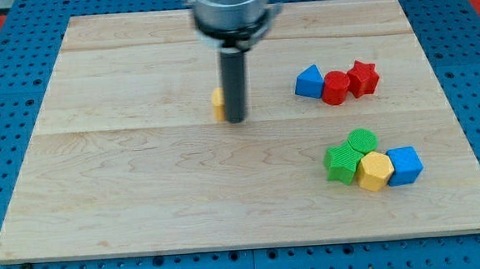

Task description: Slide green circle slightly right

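Note:
The green circle (362, 139) lies at the view's lower right, touching a green star-like block (339, 163) below-left of it, a yellow hexagon (375, 171) below it and a blue cube (405, 164) to the lower right. My tip (236, 119) stands on the board near the middle, far to the view's left of the green circle. A small yellow block (218, 104) sits right beside the rod on its left, mostly hidden.
A blue block (309, 82), a red cylinder (334, 88) and a red star (363, 78) sit in a row at the view's upper right. The wooden board (144, 199) lies on a blue perforated table.

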